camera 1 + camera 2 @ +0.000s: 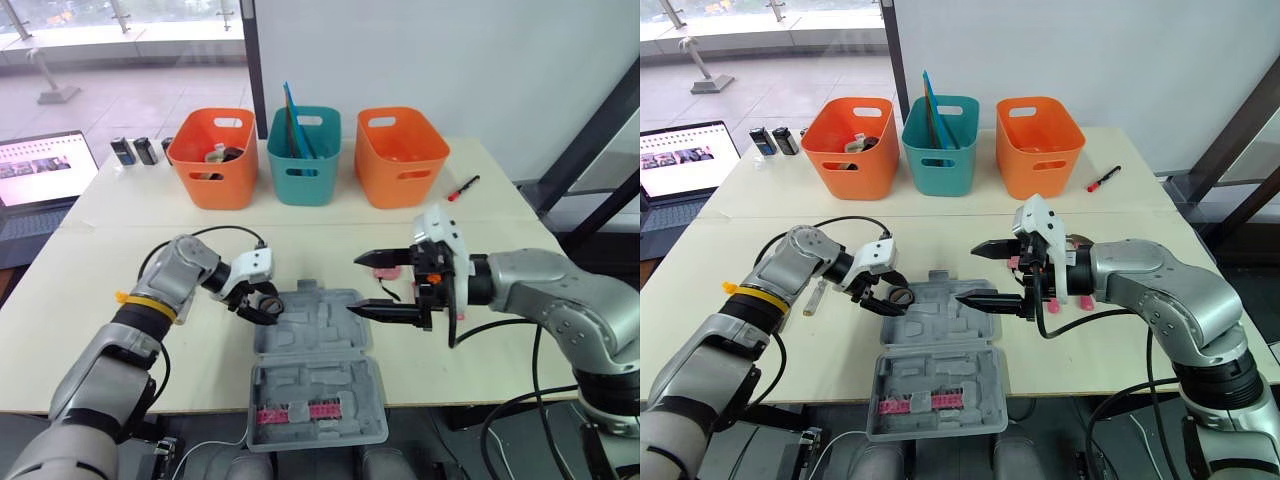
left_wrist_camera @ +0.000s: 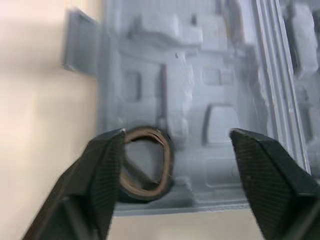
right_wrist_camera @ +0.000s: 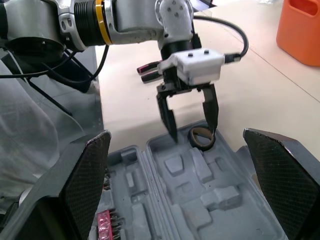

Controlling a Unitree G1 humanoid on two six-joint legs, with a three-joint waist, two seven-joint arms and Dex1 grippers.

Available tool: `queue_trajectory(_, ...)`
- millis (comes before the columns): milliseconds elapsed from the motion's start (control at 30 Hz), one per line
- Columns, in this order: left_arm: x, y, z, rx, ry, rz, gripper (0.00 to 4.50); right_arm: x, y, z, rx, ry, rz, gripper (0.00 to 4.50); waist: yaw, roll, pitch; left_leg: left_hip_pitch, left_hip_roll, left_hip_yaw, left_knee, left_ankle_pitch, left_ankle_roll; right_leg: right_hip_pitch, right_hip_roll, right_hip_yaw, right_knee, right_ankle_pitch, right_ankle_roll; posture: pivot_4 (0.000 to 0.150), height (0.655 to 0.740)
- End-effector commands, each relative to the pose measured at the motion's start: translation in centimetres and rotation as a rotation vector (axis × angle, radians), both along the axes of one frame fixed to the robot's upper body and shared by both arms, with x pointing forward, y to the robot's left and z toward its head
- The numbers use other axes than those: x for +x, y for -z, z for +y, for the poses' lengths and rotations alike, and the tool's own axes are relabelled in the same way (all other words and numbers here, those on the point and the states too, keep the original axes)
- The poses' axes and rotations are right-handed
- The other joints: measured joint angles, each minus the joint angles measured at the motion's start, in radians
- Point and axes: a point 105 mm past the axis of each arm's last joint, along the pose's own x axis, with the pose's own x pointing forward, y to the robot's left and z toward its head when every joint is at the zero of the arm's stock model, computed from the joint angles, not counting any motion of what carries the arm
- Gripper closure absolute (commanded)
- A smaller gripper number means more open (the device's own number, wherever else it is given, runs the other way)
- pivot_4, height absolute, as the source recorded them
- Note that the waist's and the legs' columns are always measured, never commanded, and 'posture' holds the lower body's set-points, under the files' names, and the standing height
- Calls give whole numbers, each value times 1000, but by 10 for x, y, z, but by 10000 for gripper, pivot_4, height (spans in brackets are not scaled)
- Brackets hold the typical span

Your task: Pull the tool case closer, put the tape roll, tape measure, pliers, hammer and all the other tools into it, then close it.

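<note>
Left gripper (image 2: 176,134) partly hides tape roll (image 2: 165,162) in tool case (image 2: 210,75).

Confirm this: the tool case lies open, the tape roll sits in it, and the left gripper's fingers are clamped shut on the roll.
Wrong on the grip. The fingers of the left gripper stand open, spread wide over the tape roll, as the left wrist view shows. The tool case does lie open with the roll in it.

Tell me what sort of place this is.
Probably a robotics lab or an office test area: a pale worktable carries a row of plastic bins, a laptop and an open grey tool case.
</note>
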Motion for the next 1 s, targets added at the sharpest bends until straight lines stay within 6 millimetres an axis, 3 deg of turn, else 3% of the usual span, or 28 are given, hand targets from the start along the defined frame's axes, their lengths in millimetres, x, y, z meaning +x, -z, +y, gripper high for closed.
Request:
queue_trajectory(33, 4, -15, 6, -21, -24, -39, 9266, -3, -9, 1, 0, -22, -49, 0, 0, 0, 0, 0, 0, 0, 0, 0, 0, 0, 0, 0, 0, 0, 0, 1500, 7344)
queue_trajectory(133, 10, -21, 10, -68, -87, -68, 9266, -2, -10, 2, 3, -28, -49, 0, 1, 0, 0, 0, 0, 0, 0, 0, 0, 0, 0, 0, 0, 0, 0, 1500, 7344)
queue_trajectory(300, 27, -46, 20, -333, -285, -168, 9266, -1, -8, 1, 0, -28, -49, 0, 1, 0, 0, 0, 0, 0, 0, 0, 0, 0, 0, 0, 0, 1, 2, 1500, 7344)
queue_trajectory(333, 27, -40, 27, -330, -322, -198, 9266, -1, -8, 0, -4, -26, -48, 0, -3, 0, 0, 0, 0, 0, 0, 0, 0, 0, 0, 0, 0, 1, 2, 1500, 7344)
queue_trajectory(433, 14, -22, 22, -399, -337, -200, 17000, 1, -6, 1, -10, -32, -42, 0, -4, 1, -1, 2, 0, 0, -1, 0, 1, 1, 0, 0, 0, 2, 3, 1500, 7344)
queue_trajectory(500, 11, -21, 17, -430, -340, -211, 25986, 2, -6, 2, -10, -40, -41, 0, 2, 1, 0, 3, 0, 0, -2, 0, 1, 1, 0, 0, 1, 1, 4, 1500, 7344)
queue_trajectory(633, 3, -11, 7, -439, -307, -182, 25986, 3, -6, 3, -20, -62, -38, 0, 19, 0, 0, 1, 0, -1, 2, 0, 0, 2, 1, -1, 1, 1, 2, 1500, 7344)
queue_trajectory(1000, 5, 28, -3, -297, -258, -146, 25986, 4, -4, 5, -32, -74, -36, 0, 25, 0, 0, 1, 0, -1, 7, -1, 1, 5, 1, -1, 0, 0, -1, 1500, 7344)
